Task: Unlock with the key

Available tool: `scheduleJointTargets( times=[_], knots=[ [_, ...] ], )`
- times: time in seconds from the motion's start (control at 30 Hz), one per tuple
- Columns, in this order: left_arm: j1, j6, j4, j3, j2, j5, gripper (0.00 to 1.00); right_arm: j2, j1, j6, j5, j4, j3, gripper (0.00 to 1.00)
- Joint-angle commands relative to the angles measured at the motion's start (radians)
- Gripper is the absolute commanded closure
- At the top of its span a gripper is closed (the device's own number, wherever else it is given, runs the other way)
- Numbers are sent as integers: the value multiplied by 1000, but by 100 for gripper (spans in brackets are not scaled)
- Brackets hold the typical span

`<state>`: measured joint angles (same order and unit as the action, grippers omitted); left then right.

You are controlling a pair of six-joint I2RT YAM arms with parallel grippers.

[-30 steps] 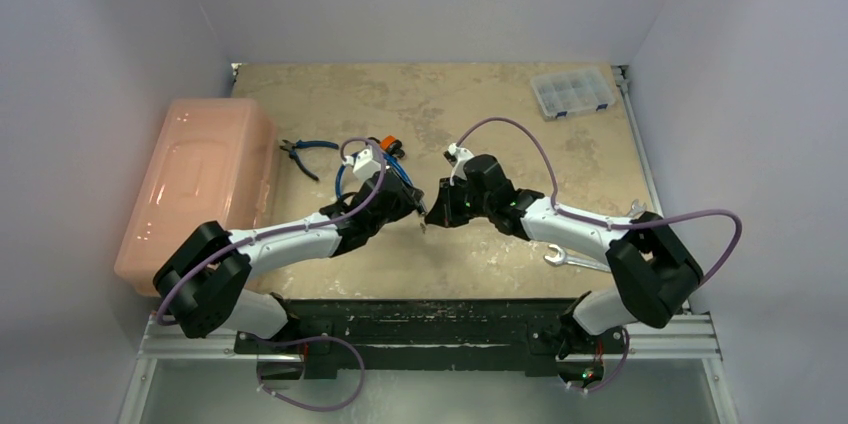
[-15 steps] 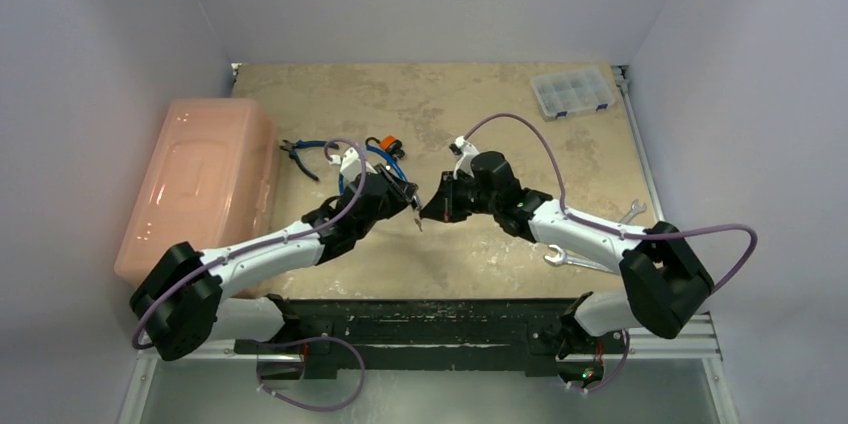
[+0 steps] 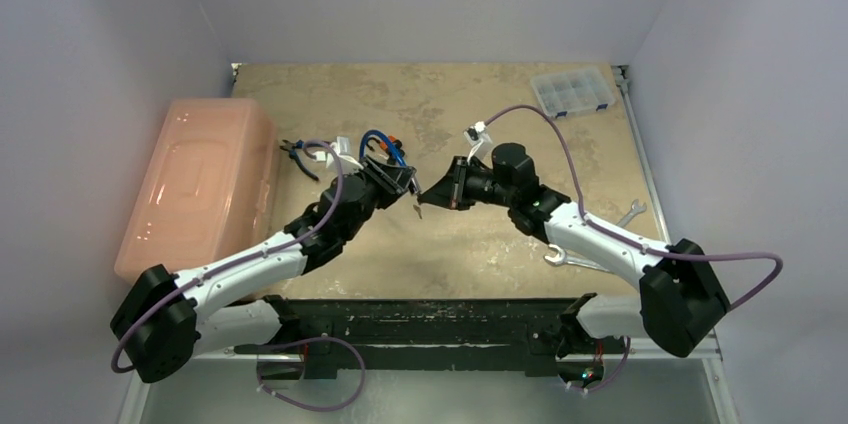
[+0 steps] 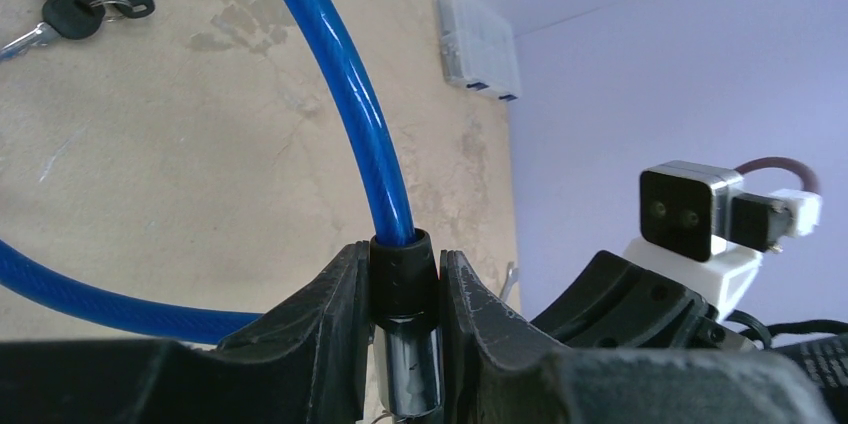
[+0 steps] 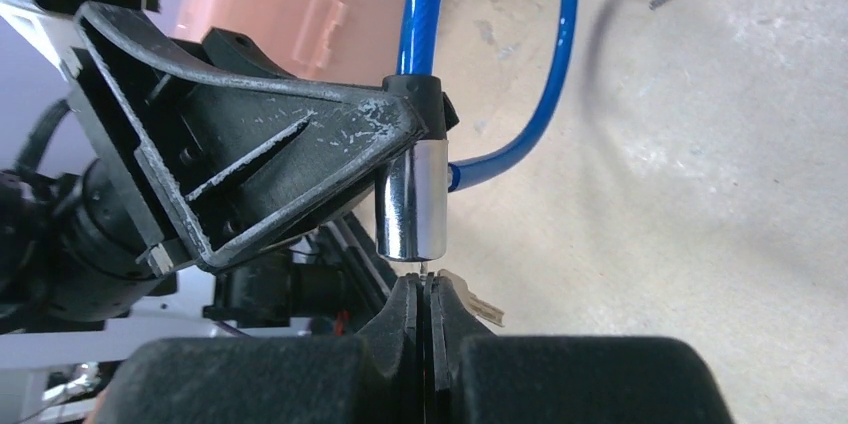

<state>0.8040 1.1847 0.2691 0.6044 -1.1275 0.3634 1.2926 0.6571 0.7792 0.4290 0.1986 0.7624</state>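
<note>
The lock is a blue cable [image 4: 340,74] ending in a black collar [image 4: 403,274] and a chrome barrel [image 5: 410,199]. My left gripper [image 4: 403,266] is shut on the collar and holds the barrel above the table [image 3: 470,234]. My right gripper [image 5: 427,284] faces the barrel's end, shut on the key [image 5: 424,268], whose thin tip touches the barrel's face. A second key [image 5: 472,304] dangles beside the right fingers. In the top view the left gripper [image 3: 404,184] and the right gripper [image 3: 434,194] meet nose to nose at mid-table.
A pink toolbox [image 3: 195,184] fills the left side. Blue-handled pliers [image 3: 300,152] lie beside it. A clear organizer box [image 3: 572,92] sits at the back right. Wrenches [image 3: 580,262] lie near the right arm. Spare black-headed keys [image 4: 90,9] rest on the table.
Both arms have risen, lifting lock and key higher above the table. The grips are unchanged and the key stays at the barrel's end.
</note>
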Motion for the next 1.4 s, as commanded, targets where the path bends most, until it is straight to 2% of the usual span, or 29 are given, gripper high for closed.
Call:
scheduleJointTargets(
  times=[0.0,0.33,0.63,0.83,1.0,1.17,1.37],
  knots=[
    [18,2,201,-34,64,-127,100,-7,-34,92,38,227,9,100],
    [18,-25,430,-112,130,-170,100,18,-85,316,157,508,-20,100],
    [19,-45,638,-151,128,-242,100,113,-109,651,252,925,-63,100],
    [20,-55,777,-175,114,-273,100,202,-110,835,260,1183,-52,100],
    [20,-94,874,-160,97,-311,100,257,-110,950,249,1307,-2,100],
    [20,-121,1069,-165,47,-343,100,332,-109,1125,221,1478,73,100],
    [20,-138,1299,-165,-46,-389,100,321,-105,1202,219,1493,118,100]
  ],
)
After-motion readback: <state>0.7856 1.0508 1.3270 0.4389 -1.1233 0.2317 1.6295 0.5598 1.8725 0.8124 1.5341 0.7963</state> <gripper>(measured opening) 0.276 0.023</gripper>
